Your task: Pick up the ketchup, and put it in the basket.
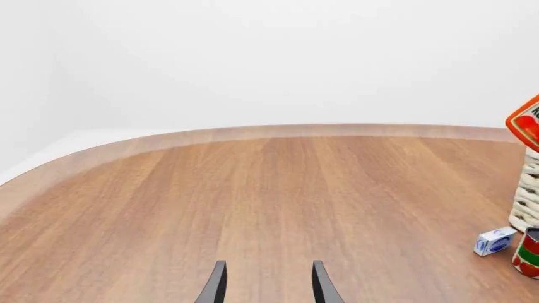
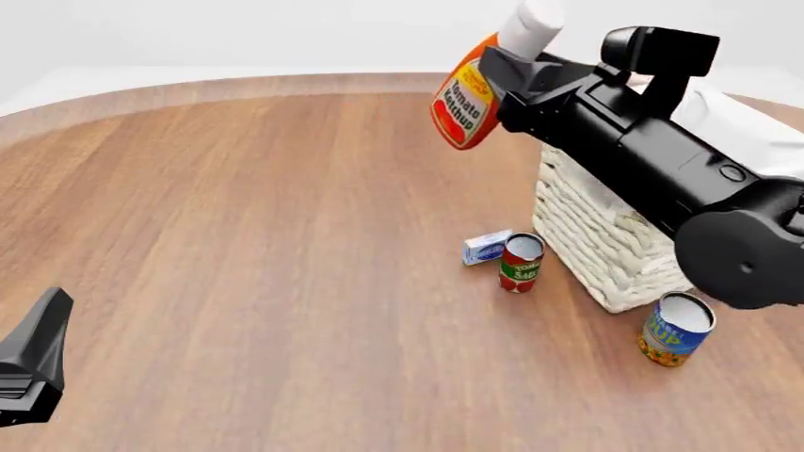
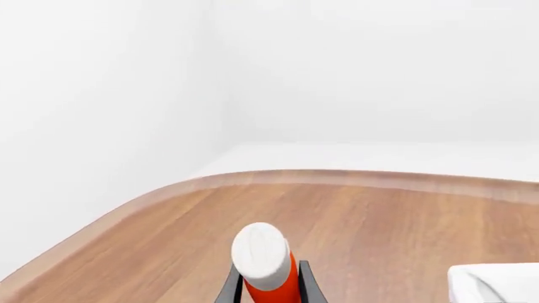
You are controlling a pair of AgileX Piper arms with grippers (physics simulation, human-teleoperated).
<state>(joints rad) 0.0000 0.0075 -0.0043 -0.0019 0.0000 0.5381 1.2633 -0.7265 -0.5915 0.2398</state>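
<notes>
- While I hold the ketchup up in the right gripper, it hangs in the air, tilted, above the table and just beside the far-left corner of the basket.
- Ketchup look: red plastic bottle, white cap pointing up and away, orange-yellow label facing the front camera.
- Label reads "Tomato Ketchup" in dark letters, slanted with the bottle.
- Right wrist view: white cap and red neck sit between the two dark fingers, pinched on both sides.
- Left wrist view catches only a slice of the bottle's body and label at the frame border, over the woven basket wall.
- Basket: cream-white wicker, white cloth lining over the rim, mostly hidden behind my right arm in the front view.
- Left gripper: fingers spread apart, nothing between them, low over bare wood; in the front view it sits at the near left edge, well apart from everything.
- Tomato sauce can: red and green, upright, just beside the basket's near-left wall; I read "TOMA" and "SAU" on it.
- Small white-and-blue box lies touching or almost touching that can; print too small to read.
- Blue-and-orange can stands near the basket's near corner; lettering unreadable.
</notes>
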